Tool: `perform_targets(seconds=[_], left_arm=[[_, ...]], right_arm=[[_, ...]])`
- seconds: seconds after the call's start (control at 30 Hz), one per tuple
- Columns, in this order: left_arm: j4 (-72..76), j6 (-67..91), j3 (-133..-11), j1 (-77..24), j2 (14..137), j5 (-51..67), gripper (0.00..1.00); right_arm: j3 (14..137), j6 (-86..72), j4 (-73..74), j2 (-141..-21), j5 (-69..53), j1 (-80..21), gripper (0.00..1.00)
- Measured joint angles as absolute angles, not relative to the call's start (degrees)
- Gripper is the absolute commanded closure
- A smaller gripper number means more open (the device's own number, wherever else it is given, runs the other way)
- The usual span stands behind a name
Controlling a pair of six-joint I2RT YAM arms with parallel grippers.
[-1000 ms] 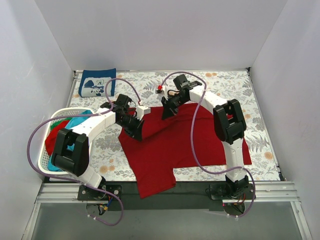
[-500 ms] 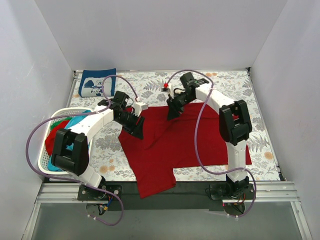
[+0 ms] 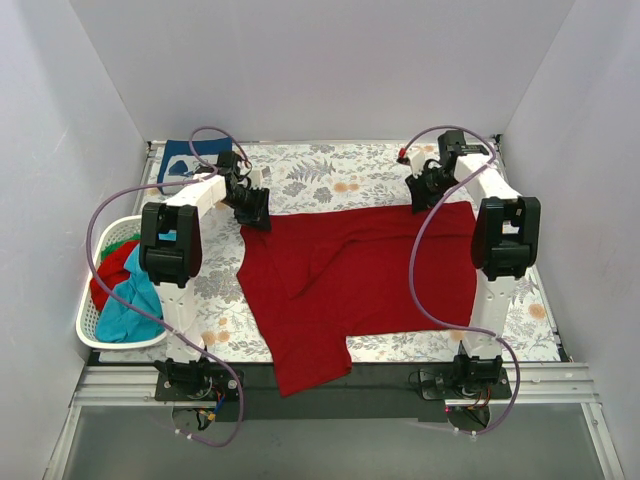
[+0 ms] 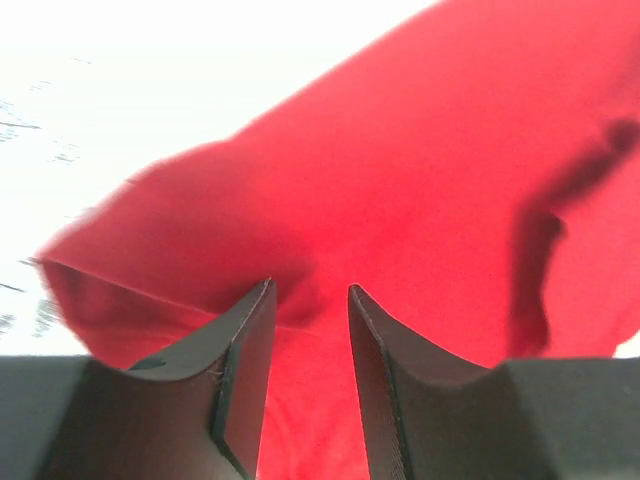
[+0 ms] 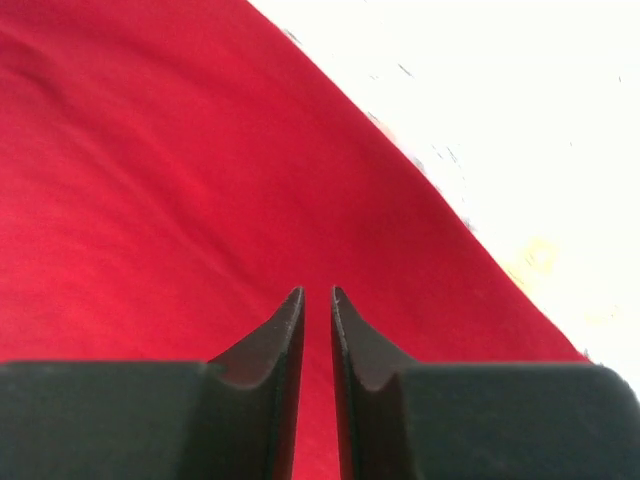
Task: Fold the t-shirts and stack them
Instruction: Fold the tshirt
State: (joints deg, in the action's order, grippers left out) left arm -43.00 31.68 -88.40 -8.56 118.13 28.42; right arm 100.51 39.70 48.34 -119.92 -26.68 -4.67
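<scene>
A: What's the setting?
B: White walls around a floral-clothed bench (image 3: 330,180); the dark red t-shirt (image 3: 360,280) lies spread mid-bench, its hem over the near edge.
A: And the claws?
B: Only the wrist views show it: left claw (image 4: 308,300) narrowly parted, just over red cloth; right claw (image 5: 317,296) nearly closed above the shirt

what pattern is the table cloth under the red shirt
A floral and leaf print on white, table cloth, seen best in the top external view; the red shirt is plain.
</scene>
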Motion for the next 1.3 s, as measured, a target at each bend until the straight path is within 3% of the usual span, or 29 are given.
perform_targets(seconds=[0.33, 0.57, 0.63, 0.9, 1.07, 1.3], left_arm=[[-43.8, 33.9, -96.3, -7.6, 125.5, 22.4, 0.7], [-45.3, 34.6, -103.2, -6.5, 129.8, 21.8, 0.69], [-45.6, 34.1, -105.4, -5.9, 130.9, 21.8, 0.64], [-45.0, 30.1, -106.1, -6.5, 128.7, 25.6, 0.62], [-44.7, 27.9, -104.7, -14.1, 125.8, 25.5, 0.66], [-45.9, 25.7, -104.1, -24.1, 125.7, 20.6, 0.67]], right_arm=[[102.2, 42.2, 48.2, -127.4, -15.4, -1.2, 0.77], [109.9, 41.9, 49.5, -131.9, -15.5, -0.9, 0.57], [110.2, 42.2, 49.2, -131.9, -16.3, -1.1, 0.56], [104.8, 42.4, 49.8, -124.0, -19.7, -0.8, 0.67], [104.7, 41.7, 49.5, -120.9, -19.6, -0.2, 0.75], [106.0, 39.3, 51.5, -123.1, -19.2, 4.8, 0.76]])
